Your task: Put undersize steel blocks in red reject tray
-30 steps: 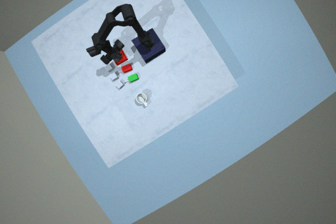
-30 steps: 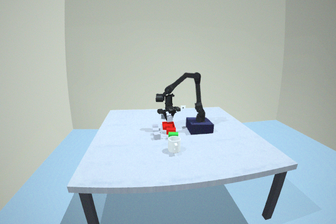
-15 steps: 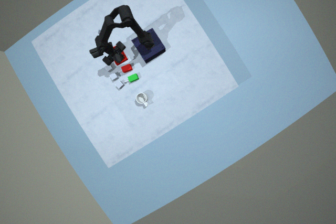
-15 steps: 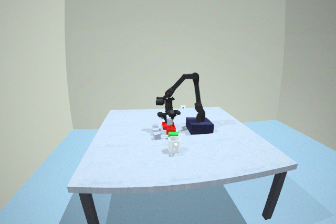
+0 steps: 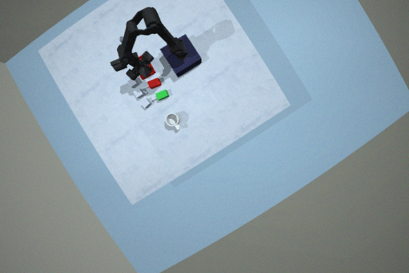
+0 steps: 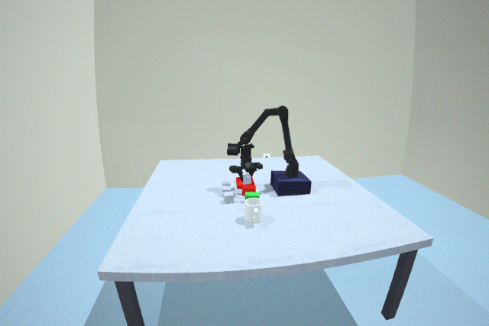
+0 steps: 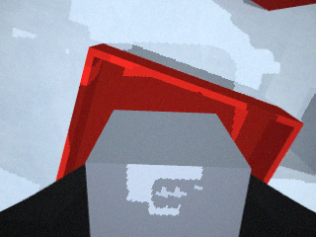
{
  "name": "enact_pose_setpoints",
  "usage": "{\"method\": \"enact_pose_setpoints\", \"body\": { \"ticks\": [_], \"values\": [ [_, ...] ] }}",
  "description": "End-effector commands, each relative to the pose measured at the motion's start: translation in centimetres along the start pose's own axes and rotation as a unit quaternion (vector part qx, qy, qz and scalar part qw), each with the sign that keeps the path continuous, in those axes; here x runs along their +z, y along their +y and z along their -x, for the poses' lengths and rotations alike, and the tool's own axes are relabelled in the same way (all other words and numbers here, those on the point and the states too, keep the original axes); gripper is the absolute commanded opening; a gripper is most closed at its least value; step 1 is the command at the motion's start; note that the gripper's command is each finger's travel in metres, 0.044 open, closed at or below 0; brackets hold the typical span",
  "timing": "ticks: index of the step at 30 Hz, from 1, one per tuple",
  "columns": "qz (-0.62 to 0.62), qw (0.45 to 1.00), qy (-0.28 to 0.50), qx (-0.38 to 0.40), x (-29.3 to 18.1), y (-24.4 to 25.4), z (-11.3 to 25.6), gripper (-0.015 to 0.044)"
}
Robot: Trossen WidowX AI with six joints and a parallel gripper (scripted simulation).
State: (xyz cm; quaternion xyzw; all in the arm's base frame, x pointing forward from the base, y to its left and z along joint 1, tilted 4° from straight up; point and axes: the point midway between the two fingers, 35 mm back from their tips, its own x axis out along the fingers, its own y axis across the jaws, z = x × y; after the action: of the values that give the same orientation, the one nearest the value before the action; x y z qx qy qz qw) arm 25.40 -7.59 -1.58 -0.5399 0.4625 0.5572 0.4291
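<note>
- In the top view, the red tray (image 5: pixel 151 73) is partly covered by the gripper (image 5: pixel 140 66), left of center.
- In the wrist view, the steel block (image 7: pixel 165 197) is cut off by the bottom edge.
- A red object (image 7: pixel 283 4) is cropped at the upper right.
- Bores in the small blocks cannot be made out in the exterior view.

A white mug (image 5: pixel 167 123) (image 6: pixel 253 214) stands upright on the pale counter (image 5: pixel 204 144) (image 6: pixel 189 239), nearer its near edge than its far one, handle toward the near edge. Dark legs (image 6: pixel 129 302) (image 6: pixel 399 285) support both near corners. Pale blue flooring (image 5: pixel 297 151) (image 6: pixel 446 211) surrounds it.
</note>
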Motion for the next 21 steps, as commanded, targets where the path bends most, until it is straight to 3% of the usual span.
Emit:
{"method": "enact_pose_setpoints", "body": {
  "ticks": [1,3,7,12,14,17,21],
  "values": [
    [0.0,1.0,0.002,-0.003,-0.1,-0.1,0.2,0.0289],
    [0.0,1.0,0.002,-0.004,-0.1,-0.1,0.5,0.0341],
    [0.002,1.0,0.003,-0.007,-0.1,-0.1,4.6,0.044],
    [0.002,1.0,0.004,-0.008,-0.1,-0.1,4.1,0.044],
    [-0.03,1.0,0.004,-0.008,-0.2,-0.4,4.2,0.0387],
    [-0.165,0.986,0.003,-0.009,-0.3,-1.3,4.4,0.0325],
    [-0.349,0.937,0.001,-0.01,-0.5,-2.7,4.7,0.0325]
  ]
}}
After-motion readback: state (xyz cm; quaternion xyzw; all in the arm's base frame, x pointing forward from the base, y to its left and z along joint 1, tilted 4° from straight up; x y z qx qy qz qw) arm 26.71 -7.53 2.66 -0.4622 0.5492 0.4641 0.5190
